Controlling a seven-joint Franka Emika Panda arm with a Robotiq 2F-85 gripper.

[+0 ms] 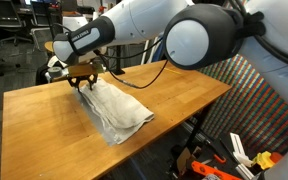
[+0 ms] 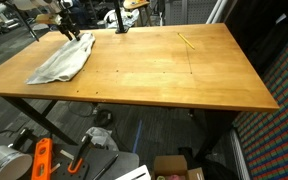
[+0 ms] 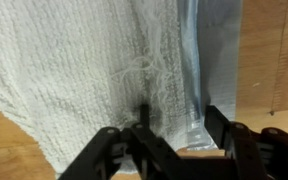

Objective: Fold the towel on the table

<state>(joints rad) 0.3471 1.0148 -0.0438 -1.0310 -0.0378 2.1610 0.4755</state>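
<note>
A white-grey towel lies crumpled on the wooden table, toward its far corner in an exterior view. My gripper is at the towel's end nearest the table edge, right down on the cloth, as an exterior view also shows. In the wrist view the towel fills most of the picture, with bare table beside it. The gripper has its fingers apart, and the towel's folded edge lies between them. The fingers do not pinch the cloth.
A thin yellow stick lies on the far part of the table. A black stand is at the back edge. Orange tools and boxes lie in front of the table. Office chairs stand behind.
</note>
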